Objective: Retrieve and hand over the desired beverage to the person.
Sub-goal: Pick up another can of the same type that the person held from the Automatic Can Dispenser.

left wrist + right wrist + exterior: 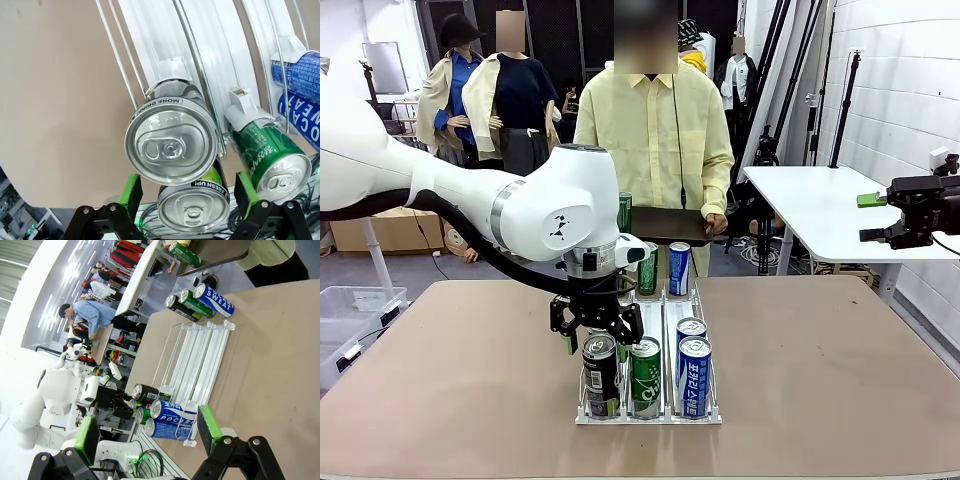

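Left gripper (597,335), fingers spread, hovers over a black can (600,375) in the rack (650,419) near the table's (820,380) near edge, apparently aligning a grasp. The person (655,130) waits at the far edge.

1. In the left wrist view, the dark can (170,145) carries "MORE DRINK" in white letters along the band around its lid.
2. The yellow-green can (192,207) just below it reads "FRESH UP!" on the same kind of band.
3. The edge blue can (302,120) shows cut-off white capitals, "OCA" and "WEAT".
4. The green can (265,150) bears white Korean script, too slanted to read.
5. In the right wrist view, the far blue can (215,299) reads "SWEAT", and the near blue can (172,412) reads "POCARI".
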Robot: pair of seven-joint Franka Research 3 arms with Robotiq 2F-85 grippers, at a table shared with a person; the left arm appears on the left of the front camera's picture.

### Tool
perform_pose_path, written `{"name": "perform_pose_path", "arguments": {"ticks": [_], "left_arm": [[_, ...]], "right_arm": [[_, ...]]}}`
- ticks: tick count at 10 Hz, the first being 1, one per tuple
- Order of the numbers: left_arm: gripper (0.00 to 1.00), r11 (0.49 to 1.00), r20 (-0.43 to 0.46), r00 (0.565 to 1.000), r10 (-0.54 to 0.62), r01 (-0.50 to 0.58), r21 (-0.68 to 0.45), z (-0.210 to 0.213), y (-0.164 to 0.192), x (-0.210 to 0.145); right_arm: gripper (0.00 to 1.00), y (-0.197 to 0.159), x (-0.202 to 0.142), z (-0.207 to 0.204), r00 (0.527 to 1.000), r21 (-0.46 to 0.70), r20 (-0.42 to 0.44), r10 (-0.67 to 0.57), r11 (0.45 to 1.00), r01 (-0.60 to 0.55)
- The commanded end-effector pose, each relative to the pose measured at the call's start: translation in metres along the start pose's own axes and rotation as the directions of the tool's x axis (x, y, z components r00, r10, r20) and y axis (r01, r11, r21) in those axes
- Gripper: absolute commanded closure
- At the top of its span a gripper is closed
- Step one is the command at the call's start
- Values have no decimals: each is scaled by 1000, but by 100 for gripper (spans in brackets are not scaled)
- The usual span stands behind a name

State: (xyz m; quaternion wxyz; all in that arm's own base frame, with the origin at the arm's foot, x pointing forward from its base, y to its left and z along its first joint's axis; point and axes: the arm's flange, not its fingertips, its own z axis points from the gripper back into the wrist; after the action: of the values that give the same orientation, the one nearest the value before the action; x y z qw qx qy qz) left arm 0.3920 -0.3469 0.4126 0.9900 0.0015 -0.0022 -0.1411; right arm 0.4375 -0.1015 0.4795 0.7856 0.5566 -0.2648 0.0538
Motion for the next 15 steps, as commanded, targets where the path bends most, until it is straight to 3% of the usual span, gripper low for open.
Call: {"name": "perform_pose_path", "arguments": {"ticks": [1,3,7,11,12,15], "left_arm": [[12,1000,-22,1000,10,-10,-13,-3,-4,2],[36,1000,-12,1000,2,-2,-13,-4,-5,2],[99,1000,-17,1000,-2,1,-11,-5,-5,3],[100,1000,-32,999,8,-9,-25,-4,-3,3],[100,1000,8,1000,-5,6,-9,5,-5,3],[100,1000,8,1000,-5,6,-9,5,-5,3]], "right_arm": [[0,1,1,0,1000,9,-1,-3,1000,3],[0,1,1,0,1000,9,-1,-3,1000,3],[0,1,1,0,1000,9,-1,-3,1000,3],[0,1,1,0,1000,9,-1,-3,1000,3],[0,1,1,0,1000,9,-1,-3,1000,3],[0,1,1,0,1000,9,-1,-3,1000,3]]}}
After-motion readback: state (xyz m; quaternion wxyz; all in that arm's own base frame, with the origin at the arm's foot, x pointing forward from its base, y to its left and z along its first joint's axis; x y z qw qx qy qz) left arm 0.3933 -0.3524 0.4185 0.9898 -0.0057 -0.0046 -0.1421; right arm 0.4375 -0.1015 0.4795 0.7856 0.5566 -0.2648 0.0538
